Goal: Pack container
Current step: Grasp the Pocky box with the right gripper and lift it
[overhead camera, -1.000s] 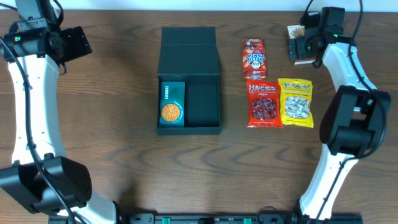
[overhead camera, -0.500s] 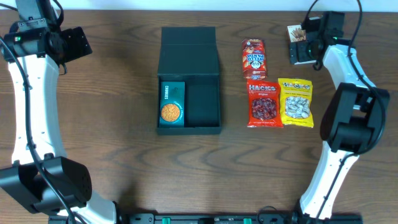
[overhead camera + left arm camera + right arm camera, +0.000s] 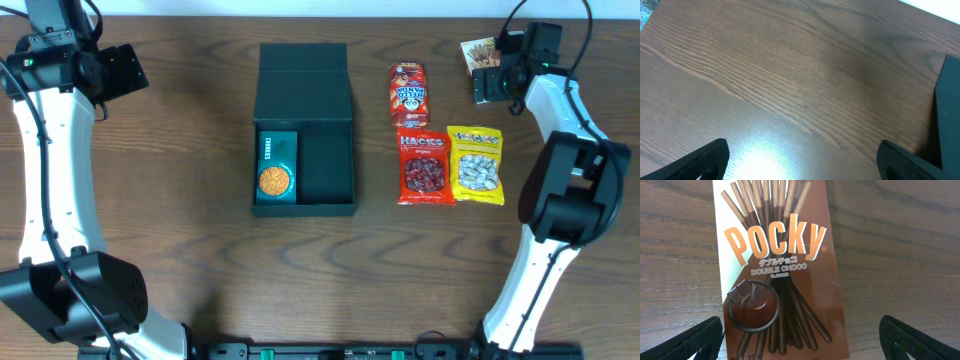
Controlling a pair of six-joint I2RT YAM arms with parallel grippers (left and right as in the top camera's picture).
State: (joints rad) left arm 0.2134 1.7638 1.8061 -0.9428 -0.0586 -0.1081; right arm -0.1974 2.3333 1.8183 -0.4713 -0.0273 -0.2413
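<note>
The container (image 3: 327, 170), a dark teal-black box with its flap lid open toward the back, sits at the table's middle. A small teal snack box with an orange circle (image 3: 276, 168) lies in its left half. A corner of the container shows in the left wrist view (image 3: 947, 115). My right gripper (image 3: 498, 72) is open over a Pocky box (image 3: 480, 55) at the far right back; the box lies flat between the fingers in the right wrist view (image 3: 775, 270). My left gripper (image 3: 125, 68) is open and empty over bare wood at the far left back.
A red Hello Panda packet (image 3: 407, 93), a red Haribo-style bag (image 3: 423, 166) and a yellow nut bag (image 3: 476, 165) lie right of the container. The table's back edge runs close behind both grippers.
My right gripper has shifted slightly right and down toward the table, uncovering more of the Pocky box. The left arm has not moved.
</note>
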